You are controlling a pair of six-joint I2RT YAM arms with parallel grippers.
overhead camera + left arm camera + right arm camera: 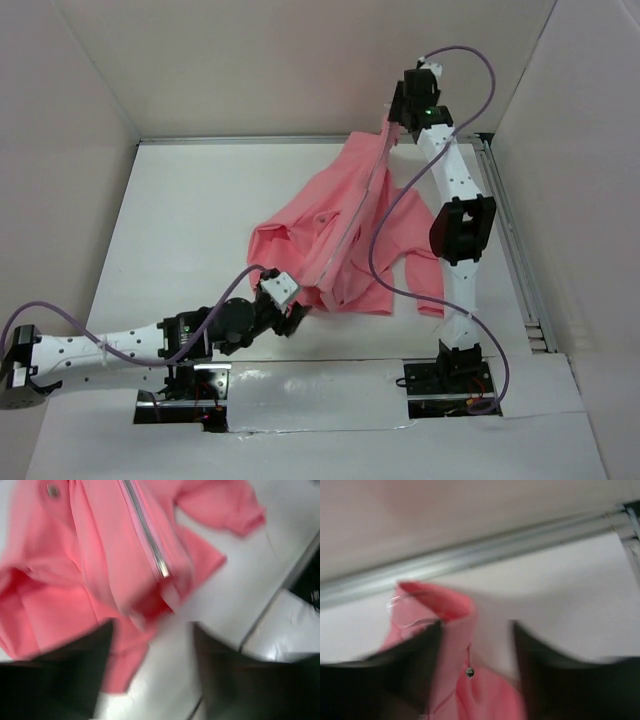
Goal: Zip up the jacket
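Your jacket [340,235] lies crumpled right of centre on the table [190,220]. It is drawn out diagonally, with its light zipper [350,215] running from the far right corner down toward you. At the upper end, your right gripper [395,120] sits over the collar. Its jaws are spread, with pink fabric and a small zipper pull [469,672] between them. At the lower hem, your left gripper [288,312] hovers with its jaws spread too, holding nothing. The zipper's bottom end [162,571] is just ahead of it.
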